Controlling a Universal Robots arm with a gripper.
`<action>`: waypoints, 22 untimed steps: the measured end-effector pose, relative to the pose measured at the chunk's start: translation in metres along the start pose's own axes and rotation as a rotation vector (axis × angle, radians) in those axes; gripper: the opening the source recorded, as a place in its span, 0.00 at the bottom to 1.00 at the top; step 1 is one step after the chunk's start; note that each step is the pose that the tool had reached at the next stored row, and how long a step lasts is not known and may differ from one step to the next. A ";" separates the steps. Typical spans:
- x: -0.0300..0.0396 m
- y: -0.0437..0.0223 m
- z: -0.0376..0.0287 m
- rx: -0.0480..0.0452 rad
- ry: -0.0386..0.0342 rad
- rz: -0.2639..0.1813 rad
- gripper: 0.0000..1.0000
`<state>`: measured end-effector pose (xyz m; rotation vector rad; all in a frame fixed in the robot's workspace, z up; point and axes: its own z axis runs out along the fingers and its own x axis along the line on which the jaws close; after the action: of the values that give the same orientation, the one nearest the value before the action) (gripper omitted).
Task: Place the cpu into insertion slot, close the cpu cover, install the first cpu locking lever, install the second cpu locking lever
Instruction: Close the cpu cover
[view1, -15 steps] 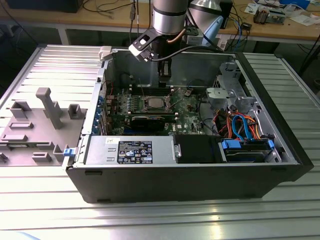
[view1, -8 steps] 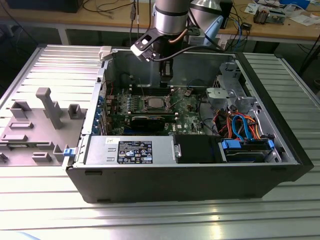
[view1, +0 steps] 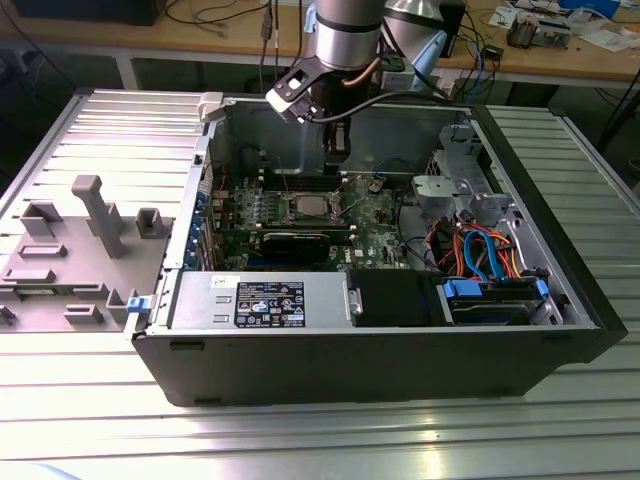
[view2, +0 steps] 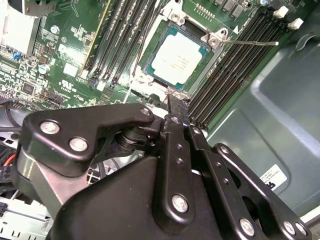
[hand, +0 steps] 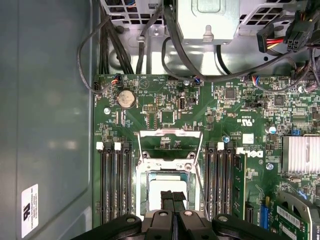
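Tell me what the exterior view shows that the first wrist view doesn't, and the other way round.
Exterior, not first wrist: the grey tray beside the case, the power supply and the arm. First wrist, not exterior: the white sticker on the case's wall, and the tool's fingertips pressed together. Both: the cpu lying in the slot, with the tool close over it.

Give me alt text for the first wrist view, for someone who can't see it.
The cpu sits in the insertion slot on a green motherboard, with the cpu cover lying open beside it. The gripper, fingers together, hangs over the chip, between rows of memory slots.
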<state>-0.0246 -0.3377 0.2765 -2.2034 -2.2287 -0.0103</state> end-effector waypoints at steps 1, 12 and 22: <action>0.0000 0.0007 0.0000 0.0000 0.0000 0.000 0.11; -0.0001 0.0114 0.0000 0.0000 0.0000 0.000 0.11; 0.0000 0.0206 0.0010 -0.0001 0.0001 0.000 0.11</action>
<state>-0.0041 -0.3375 0.2754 -2.2035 -2.2286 -0.0105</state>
